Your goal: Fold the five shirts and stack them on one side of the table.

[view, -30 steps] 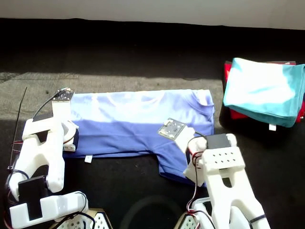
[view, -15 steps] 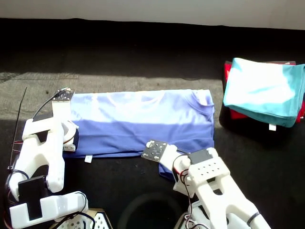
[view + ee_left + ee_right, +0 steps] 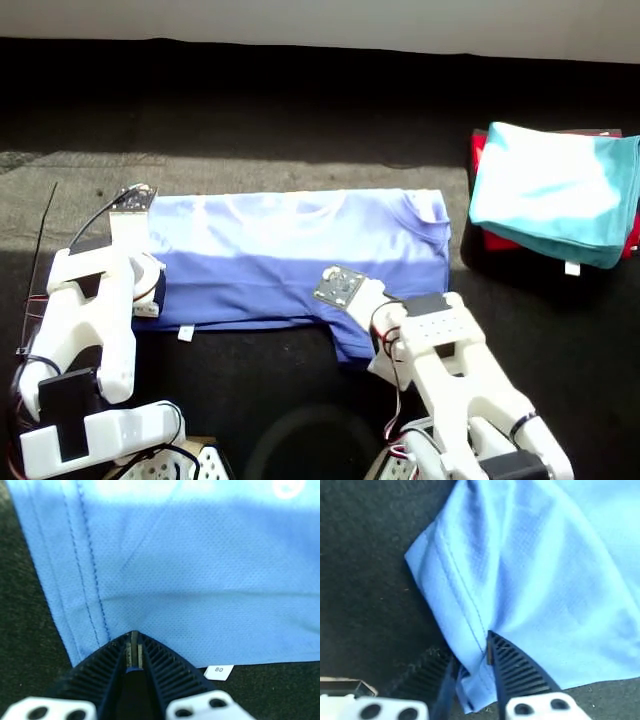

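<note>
1. While a teal shirt (image 3: 550, 190) rests folded on a red shirt (image 3: 492, 240) at the right edge of the high view, the blue shirt (image 3: 300, 255) lies folded in half lengthwise across the middle of the dark table (image 3: 300, 100), with its collar end toward that stack.
2. The step in hand looks like folding the blue shirt's sleeve in over its body. With only two shirts stacked, the task seems less than half done.
3. The left gripper (image 3: 133, 647) is clenched on the shirt's hem near its corner, at the left of the high view. A small white label (image 3: 218, 670) sits just beside it.
4. The right gripper (image 3: 475, 652) grasps the sleeve (image 3: 455, 595) by its stitched edge, with a bunched fold of cloth pinched between its fingers, at lower centre of the high view.
5. The left arm rises from the lower left corner of the high view with its wrist tipped down over the hem. The right arm slants from the bottom edge toward the upper left, low over the table.
6. The next move probably calls for lifting the sleeve and laying it over the shirt's body toward the top of the frame. The hem grip should hold so the cloth cannot slide or wrinkle.
</note>
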`<act>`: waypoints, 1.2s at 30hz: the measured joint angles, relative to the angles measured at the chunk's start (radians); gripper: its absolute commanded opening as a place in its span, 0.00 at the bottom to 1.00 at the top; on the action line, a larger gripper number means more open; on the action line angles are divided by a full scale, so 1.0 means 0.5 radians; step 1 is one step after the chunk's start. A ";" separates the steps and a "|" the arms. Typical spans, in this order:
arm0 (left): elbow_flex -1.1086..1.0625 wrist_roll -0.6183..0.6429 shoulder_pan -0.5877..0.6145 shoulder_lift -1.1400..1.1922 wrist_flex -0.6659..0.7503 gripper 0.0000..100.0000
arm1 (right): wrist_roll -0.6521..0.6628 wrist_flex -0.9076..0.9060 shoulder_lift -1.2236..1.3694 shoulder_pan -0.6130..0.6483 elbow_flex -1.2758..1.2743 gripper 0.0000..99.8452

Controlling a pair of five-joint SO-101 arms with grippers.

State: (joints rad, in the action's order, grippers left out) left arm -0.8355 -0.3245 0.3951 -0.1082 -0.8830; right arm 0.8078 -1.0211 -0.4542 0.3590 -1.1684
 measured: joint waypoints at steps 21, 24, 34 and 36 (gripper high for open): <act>0.000 0.000 0.000 0.000 0.000 0.01 | -0.028 -0.249 0.546 -0.242 1.237 0.01; 0.000 0.000 0.000 0.000 0.000 0.01 | -0.141 -0.242 0.832 -0.249 1.513 0.01; -0.009 0.000 0.000 0.000 0.006 0.01 | -0.371 -0.242 1.412 -0.249 1.982 0.04; -0.009 0.000 0.000 0.000 0.006 0.01 | -0.423 -0.242 1.418 -0.249 1.995 0.10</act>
State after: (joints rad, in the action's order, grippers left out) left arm -0.8401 -0.3245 0.3951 -0.1082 -0.8800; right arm 0.5961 -1.1423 0.2547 0.2348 -0.1711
